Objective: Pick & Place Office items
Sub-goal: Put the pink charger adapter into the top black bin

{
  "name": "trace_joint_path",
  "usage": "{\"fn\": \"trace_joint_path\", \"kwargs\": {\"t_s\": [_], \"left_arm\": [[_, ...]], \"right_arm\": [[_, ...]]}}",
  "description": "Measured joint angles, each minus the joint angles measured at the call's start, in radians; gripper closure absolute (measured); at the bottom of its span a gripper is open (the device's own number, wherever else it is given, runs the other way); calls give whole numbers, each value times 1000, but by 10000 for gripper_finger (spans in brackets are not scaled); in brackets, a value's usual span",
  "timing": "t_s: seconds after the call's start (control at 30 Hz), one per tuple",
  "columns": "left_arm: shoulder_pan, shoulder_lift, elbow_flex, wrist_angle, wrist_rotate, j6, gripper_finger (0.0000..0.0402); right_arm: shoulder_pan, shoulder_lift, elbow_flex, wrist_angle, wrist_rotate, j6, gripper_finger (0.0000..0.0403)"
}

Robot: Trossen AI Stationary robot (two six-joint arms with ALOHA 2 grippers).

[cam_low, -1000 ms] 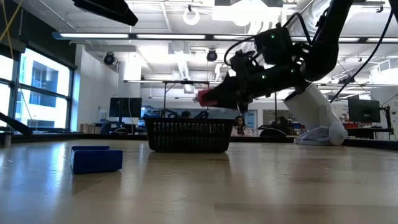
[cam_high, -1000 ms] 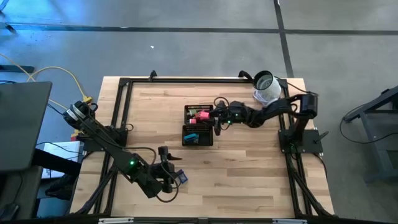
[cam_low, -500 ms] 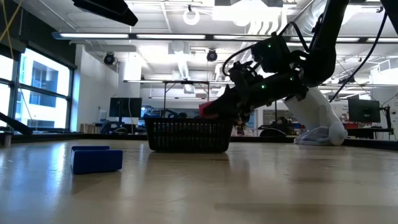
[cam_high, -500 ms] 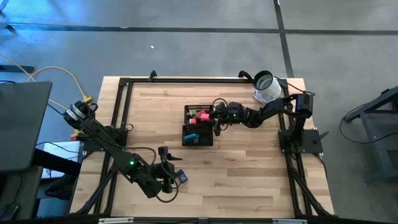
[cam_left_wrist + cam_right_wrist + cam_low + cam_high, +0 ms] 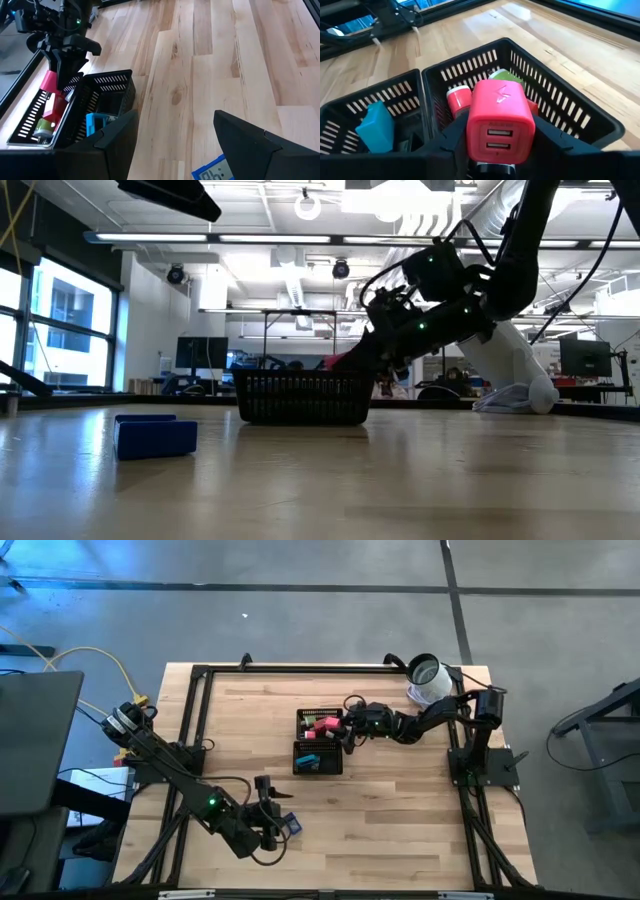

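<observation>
The right gripper (image 5: 500,150) hangs over the mesh tray (image 5: 318,742) mid-table, jaws clamped on a red USB charger block (image 5: 501,117), right above the compartment nearer the table's far edge (a red-and-white piece (image 5: 458,98) already lies there). Placing step, I'd say; next, lower and release. The left gripper (image 5: 268,802), jaws open, waits near the front edge beside a blue block (image 5: 292,824).

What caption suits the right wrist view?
Right gripper holds a red USB charger block over the black mesh tray.
</observation>
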Motion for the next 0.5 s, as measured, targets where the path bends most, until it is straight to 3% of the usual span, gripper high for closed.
{"fn": "trace_joint_path", "kwargs": {"t_s": [0.27, 0.5], "left_arm": [[0, 0, 0, 0, 0, 0, 152], [0, 0, 0, 6, 1, 0, 152]], "right_arm": [[-1, -2, 1, -16, 9, -1, 257], [-3, -2, 1, -18, 4, 0, 214]]}}
